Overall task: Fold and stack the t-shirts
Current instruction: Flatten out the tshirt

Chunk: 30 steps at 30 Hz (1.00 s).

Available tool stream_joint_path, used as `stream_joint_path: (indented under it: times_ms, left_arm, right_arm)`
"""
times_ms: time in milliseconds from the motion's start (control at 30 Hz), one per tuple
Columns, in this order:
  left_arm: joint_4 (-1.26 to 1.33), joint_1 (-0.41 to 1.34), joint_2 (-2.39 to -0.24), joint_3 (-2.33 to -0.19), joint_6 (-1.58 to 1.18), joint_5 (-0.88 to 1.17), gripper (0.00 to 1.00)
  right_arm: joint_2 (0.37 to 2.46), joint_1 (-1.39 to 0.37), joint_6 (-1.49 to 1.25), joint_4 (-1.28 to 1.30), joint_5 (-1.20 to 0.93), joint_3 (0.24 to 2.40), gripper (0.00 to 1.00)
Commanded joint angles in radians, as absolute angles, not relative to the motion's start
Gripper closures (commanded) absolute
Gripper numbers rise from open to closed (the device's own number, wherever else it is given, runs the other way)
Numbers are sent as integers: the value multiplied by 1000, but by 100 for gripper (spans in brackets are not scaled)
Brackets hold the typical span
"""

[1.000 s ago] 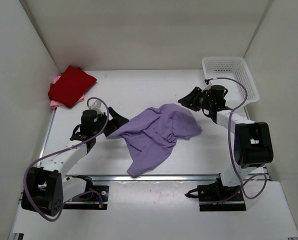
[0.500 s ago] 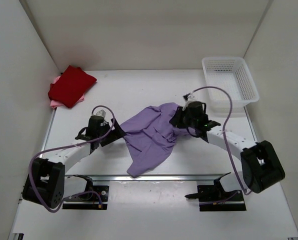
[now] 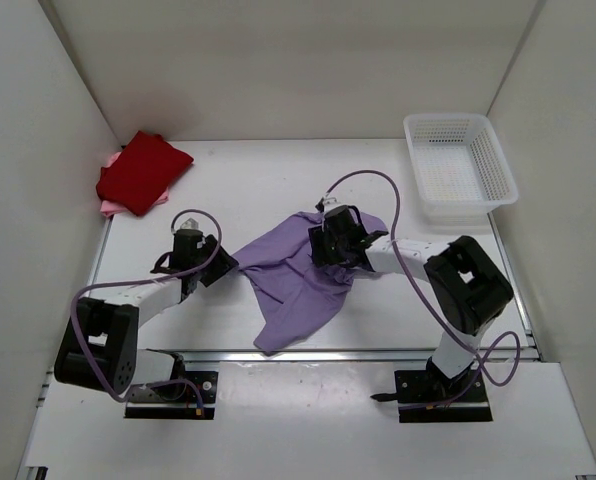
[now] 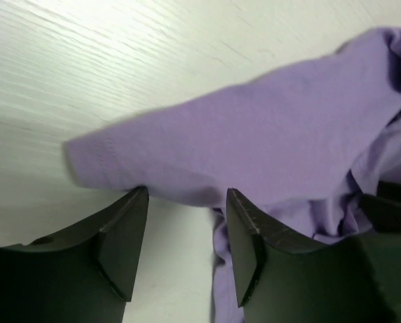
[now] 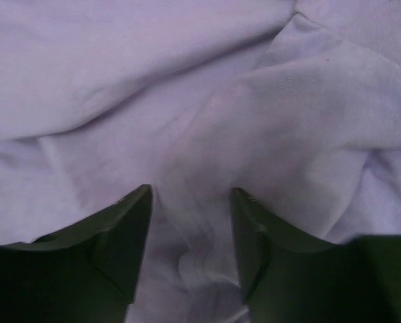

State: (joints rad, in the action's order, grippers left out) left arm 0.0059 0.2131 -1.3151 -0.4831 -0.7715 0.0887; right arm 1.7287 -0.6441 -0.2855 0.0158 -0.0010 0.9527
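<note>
Crumpled lavender purple cloth t-shirt [image 3: 296, 280] at middle of white surface [image 3: 268, 190]. Left claw [image 4: 187, 195] part open, shirt hem at its tips, not clamped. Right claw [image 5: 190, 192] part open, down on shirt folds, gripping nothing.

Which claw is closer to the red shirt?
Left. The left gripper is at the edge of the purple shirt, right of the red shirt and nearer the bases; the right gripper is farther right, over the purple shirt's middle.
</note>
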Motion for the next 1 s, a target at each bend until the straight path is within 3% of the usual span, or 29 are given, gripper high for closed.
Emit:
stream_joint_path:
  times_ms: [0,133,233,333,500,533,700,967]
  left_arm:
    - [51,193,-1334,-485,-795,51,39]
    - [69,212,-1396,-508,-799,51,41]
    - [89,207,-1422,-515,-799,64,58]
    - [98,207,-1425,-515,-798,66,74]
    - [92,238,-1433,-560,-805,40,98]
    - [95,241,-1430,-575,-810,35,100]
    - [88,238,-1410,-618,-815,75,100]
    - [-46,233,-1249,-898,-776,124,100]
  right_arm:
    - [1769,-664,-233,32,95,1008,48]
    - [1798,-664,-239,43,117,1035,53]
    - [1758,-663,-261,5,109,1019,64]
    - [1720,-670,-259,6,126,1012,64]
    - [1738,-652,-261,44,121,1057,98]
    - [1733,-649,-262,49,135,1063,99]
    - [1623,-641,-267,38,143,1049,100]
    - [1333,-597,-230,87,107,1186,100]
